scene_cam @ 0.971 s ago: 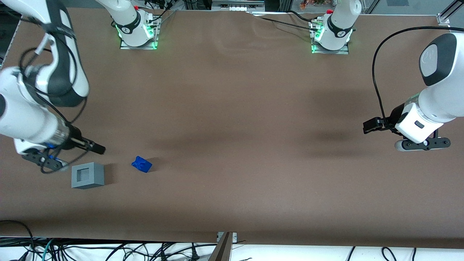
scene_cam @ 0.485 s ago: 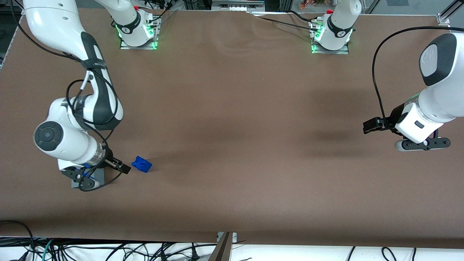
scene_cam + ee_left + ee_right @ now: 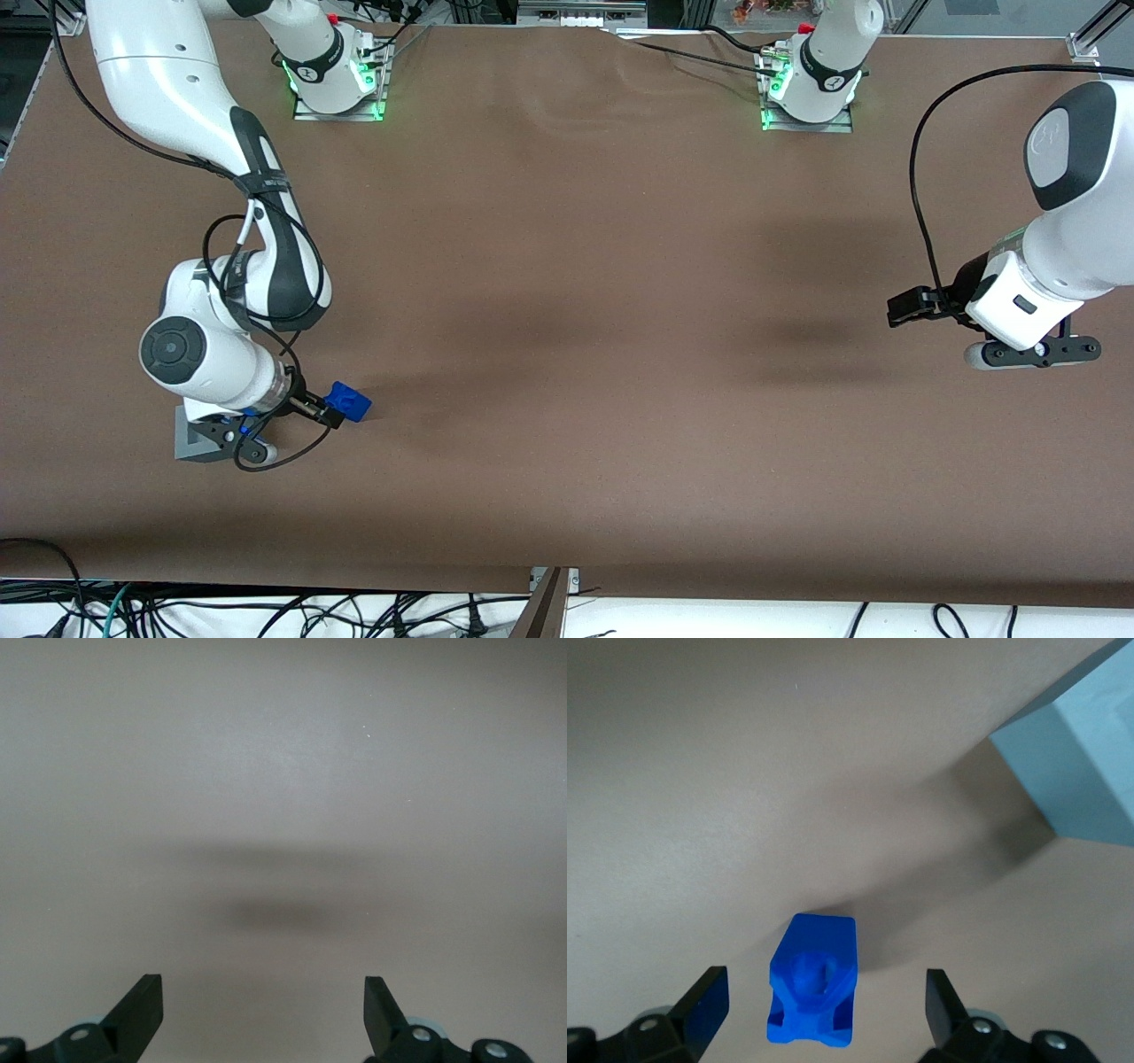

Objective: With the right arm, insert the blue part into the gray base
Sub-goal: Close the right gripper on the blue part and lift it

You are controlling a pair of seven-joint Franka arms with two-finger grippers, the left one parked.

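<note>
Tool open, fingers straddling blue part on bench; gray base at 2 o'clock. Risk: off-center closure twists the knobby part, spoiling insertion.

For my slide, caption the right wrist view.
Open gripper straddles the blue part on the table; the gray base stands apart.

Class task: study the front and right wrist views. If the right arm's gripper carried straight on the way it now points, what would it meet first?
Most likely the blue part, lying between the open fingers of the gripper. The gray base sits off to the side, out of that line. How much height remains is unclear.
</note>
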